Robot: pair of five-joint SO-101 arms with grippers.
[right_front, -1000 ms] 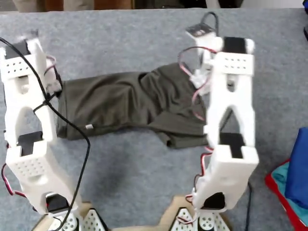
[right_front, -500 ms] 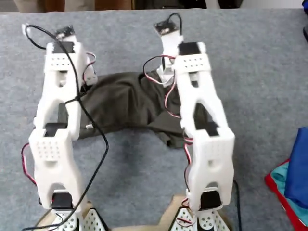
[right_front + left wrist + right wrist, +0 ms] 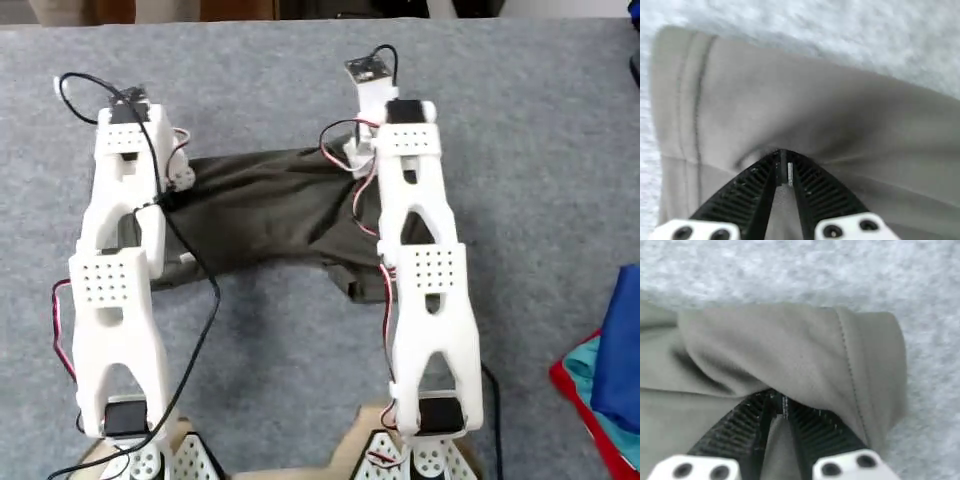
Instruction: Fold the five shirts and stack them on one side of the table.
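High view: the left gripper [image 3: 782,159] is pinching the far left edge of the olive shirt [image 3: 270,210], jaws closed on a fold of it. The shirt is lying crumpled across the middle of the grey table [image 3: 560,150]. The right gripper [image 3: 776,402] is clamping the shirt's far right edge. A pile of coloured fabric [image 3: 605,370] is sitting at the near right edge.

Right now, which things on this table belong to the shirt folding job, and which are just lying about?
In the job:
- olive shirt, pinched by the left gripper and the right gripper
- blue, teal and red cloth pile at the table's right edge, probably shirts

Not in the job:
- grey table cover
- wooden base board under the arms
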